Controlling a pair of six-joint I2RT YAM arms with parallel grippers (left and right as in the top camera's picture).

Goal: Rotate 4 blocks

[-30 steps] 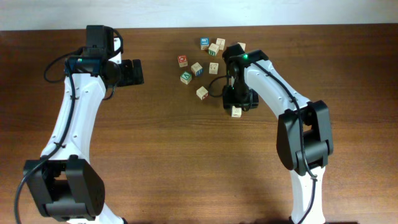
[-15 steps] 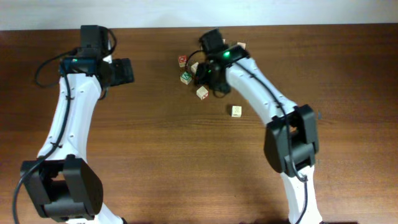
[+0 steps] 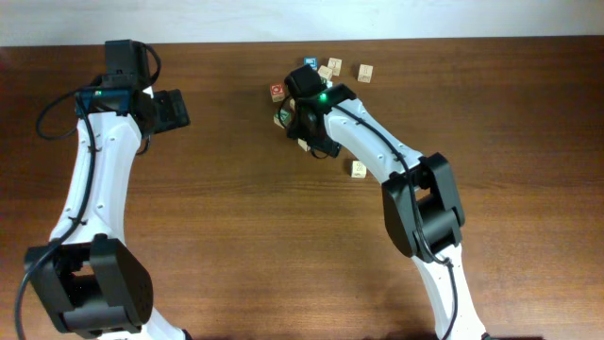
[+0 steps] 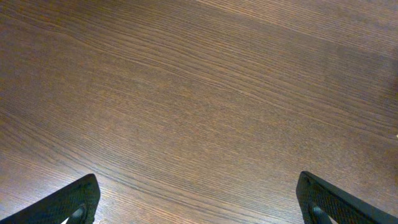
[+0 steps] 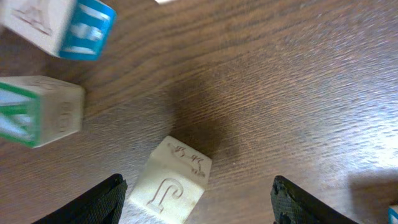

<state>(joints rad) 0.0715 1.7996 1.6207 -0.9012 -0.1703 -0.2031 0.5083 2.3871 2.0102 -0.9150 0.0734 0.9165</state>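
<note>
Block (image 5: 169, 180) lies between right arm's spread fingers (image 5: 93, 202), nearer one.

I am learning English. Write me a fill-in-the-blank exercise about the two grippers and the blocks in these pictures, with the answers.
1. The left gripper is wide ___ above the bare table.
2. The pale block by the right gripper shows the letter ___.
3. The lone block lies beside the ___ arm.
Answers: open; J; right.
</note>
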